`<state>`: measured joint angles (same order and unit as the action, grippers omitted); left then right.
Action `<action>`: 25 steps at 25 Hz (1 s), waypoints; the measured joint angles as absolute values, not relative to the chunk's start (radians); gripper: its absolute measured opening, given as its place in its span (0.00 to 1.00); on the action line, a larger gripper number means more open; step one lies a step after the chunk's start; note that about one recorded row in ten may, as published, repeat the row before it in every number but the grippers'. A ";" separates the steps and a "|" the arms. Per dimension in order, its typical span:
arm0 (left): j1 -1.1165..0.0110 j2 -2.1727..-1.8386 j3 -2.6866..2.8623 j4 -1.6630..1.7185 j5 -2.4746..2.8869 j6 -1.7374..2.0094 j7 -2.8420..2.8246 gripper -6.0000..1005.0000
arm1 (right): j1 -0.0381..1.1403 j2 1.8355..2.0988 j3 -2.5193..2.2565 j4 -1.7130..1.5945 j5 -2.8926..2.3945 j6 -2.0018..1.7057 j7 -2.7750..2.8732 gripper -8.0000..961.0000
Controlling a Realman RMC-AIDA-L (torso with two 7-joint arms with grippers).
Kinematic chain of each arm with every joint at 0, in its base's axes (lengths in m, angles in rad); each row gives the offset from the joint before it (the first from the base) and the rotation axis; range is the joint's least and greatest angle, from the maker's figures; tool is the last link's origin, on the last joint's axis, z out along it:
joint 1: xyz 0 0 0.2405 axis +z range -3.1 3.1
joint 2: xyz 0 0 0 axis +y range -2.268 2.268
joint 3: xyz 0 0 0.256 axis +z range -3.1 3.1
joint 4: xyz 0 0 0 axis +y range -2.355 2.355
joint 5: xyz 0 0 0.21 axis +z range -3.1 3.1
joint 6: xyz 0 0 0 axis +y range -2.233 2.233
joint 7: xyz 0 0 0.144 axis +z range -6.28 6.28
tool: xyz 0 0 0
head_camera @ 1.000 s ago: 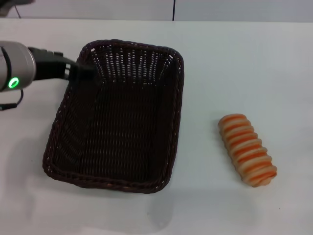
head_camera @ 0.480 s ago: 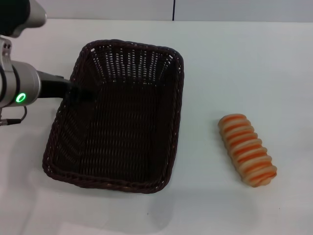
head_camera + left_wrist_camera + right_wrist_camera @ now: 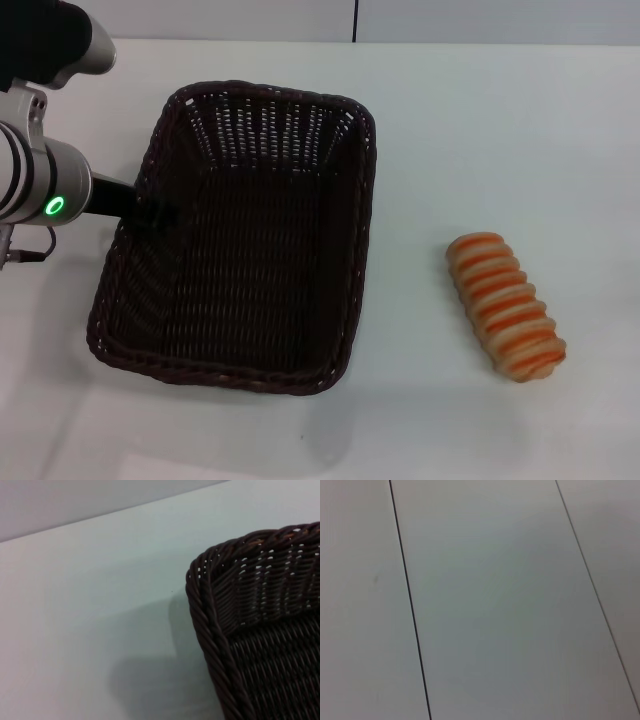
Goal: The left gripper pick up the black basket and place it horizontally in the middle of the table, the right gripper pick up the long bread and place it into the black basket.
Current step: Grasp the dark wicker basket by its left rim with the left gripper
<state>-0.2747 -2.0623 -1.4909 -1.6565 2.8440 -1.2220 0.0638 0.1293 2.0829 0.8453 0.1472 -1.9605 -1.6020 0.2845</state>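
The black basket (image 3: 262, 270) lies on the white table (image 3: 500, 130), left of the middle, with its long side running front to back. My left gripper (image 3: 150, 210) is at the middle of the basket's left rim, its dark tip against the dark weave. The left wrist view shows a corner of the basket (image 3: 250, 610) with its braided rim and bare table (image 3: 90, 605) beside it. The long bread (image 3: 505, 305), striped orange and cream, lies on the table to the right of the basket, apart from it. My right gripper is out of view.
The right wrist view shows only flat grey panels (image 3: 490, 605) with thin dark seams. The table's far edge meets a grey wall (image 3: 450, 20). White tabletop lies between basket and bread and along the front.
My left arm has moved along the basket's left rim, from near its far corner toward the middle. The basket and the bread have not moved.
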 joint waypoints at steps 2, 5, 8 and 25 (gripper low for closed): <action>-0.280 -2.062 -1.492 -1.657 2.844 -1.241 0.083 0.72 | 0.129 2.083 0.845 0.147 -1.960 -1.602 0.285 0.88; -0.280 -2.062 -1.495 -1.656 2.843 -1.241 0.091 0.59 | 0.129 2.083 0.845 0.147 -1.960 -1.603 0.285 0.88; -0.281 -2.060 -1.498 -1.649 2.841 -1.243 0.111 0.45 | 0.129 2.083 0.844 0.147 -1.960 -1.603 0.285 0.88; -0.527 -2.057 -1.959 -1.408 2.360 -1.440 0.858 0.22 | 0.121 2.086 0.842 0.148 -1.960 -1.635 0.289 0.88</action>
<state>-0.5265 -2.0569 -1.9590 -1.4076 2.3605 -1.4398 0.8582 0.1211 2.0857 0.8420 0.1477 -1.9604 -1.6354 0.2892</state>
